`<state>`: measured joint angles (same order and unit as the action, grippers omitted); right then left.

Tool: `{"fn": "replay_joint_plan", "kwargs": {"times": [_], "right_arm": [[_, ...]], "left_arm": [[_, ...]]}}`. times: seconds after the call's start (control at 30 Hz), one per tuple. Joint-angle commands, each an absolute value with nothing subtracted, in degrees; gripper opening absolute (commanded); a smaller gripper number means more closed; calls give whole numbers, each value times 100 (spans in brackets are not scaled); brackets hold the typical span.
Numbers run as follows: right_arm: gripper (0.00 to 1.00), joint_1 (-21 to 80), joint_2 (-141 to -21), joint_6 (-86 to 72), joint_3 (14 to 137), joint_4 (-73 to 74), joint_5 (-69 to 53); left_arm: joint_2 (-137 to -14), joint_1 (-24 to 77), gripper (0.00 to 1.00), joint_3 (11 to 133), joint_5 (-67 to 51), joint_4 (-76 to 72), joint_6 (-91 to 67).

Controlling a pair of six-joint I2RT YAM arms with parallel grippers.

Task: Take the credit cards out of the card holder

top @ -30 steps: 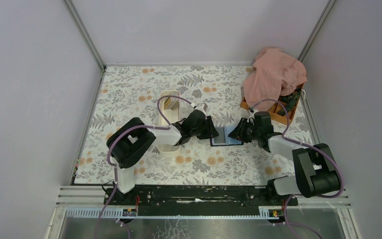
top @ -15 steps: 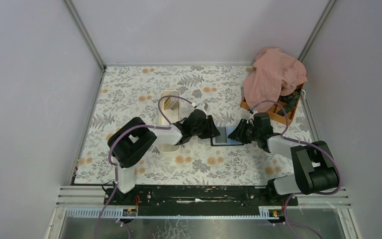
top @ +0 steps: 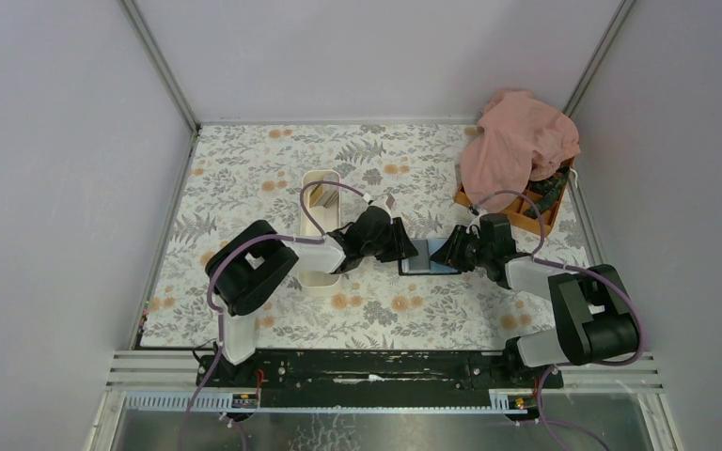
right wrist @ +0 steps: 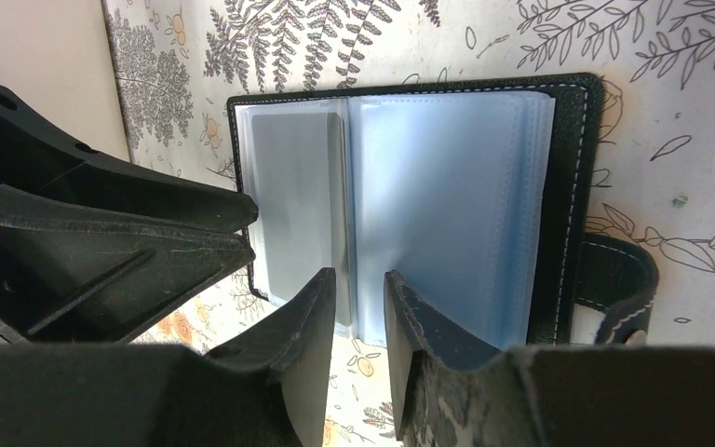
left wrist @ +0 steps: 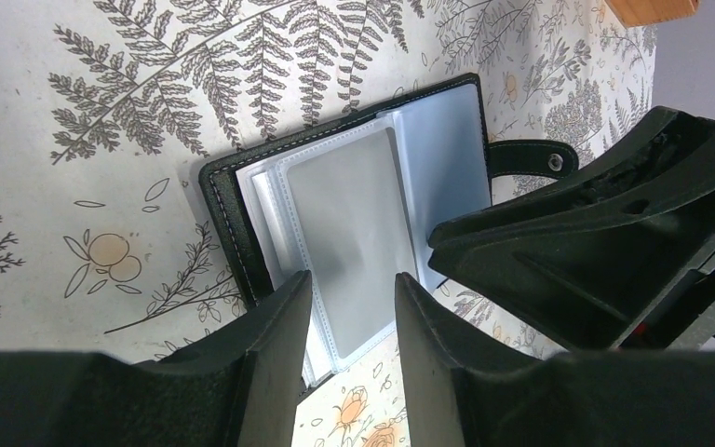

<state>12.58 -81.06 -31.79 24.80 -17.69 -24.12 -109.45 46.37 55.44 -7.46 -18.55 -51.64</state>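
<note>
From the overhead camera I see the card holder lying open and flat on the floral counter, about midway between my two arms and just right of the long white tray. The left hand sits at its left edge and the right hand at its right edge, the two facing each other across it. Through the left wrist camera the card holder shows its black stitched cover, a stack of clear plastic sleeves, and a strap with a snap sticking out from one side. A grey card sits inside the top sleeve. The left hand has its fingers apart with a narrow gap, and the sleeve's edge shows through that gap; I see nothing pinched between them. The right hand fills the right of that view, low over the far side of the sleeves. In the right wrist camera the card holder is spread like a book, with bluish sleeves on the right and the grey card in a left-hand sleeve. The right hand also has its fingers apart, poised over the near edge of the sleeves close to the spine, holding nothing. At the far right corner, a pink cloth lies draped over an orange box.
</note>
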Motion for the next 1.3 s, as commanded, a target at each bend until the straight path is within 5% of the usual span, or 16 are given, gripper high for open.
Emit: {"fn": "replay_joint_plan", "kwargs": {"times": [0.0,1.07,1.27], "right_arm": [[33,1241,-8204,-3204,2389,-1895,-2555],[33,1236,-8067,-3336,2223,-2145,-2576],[52,1244,-7902,-3383,2138,-2327,-2642]], "left_arm": [[-10974,4674,45,5721,-916,-2390,-5250],[-10884,4702,45,5929,-1122,-2455,-5287],[-10876,4723,45,6043,-1106,-2313,-5222]]}}
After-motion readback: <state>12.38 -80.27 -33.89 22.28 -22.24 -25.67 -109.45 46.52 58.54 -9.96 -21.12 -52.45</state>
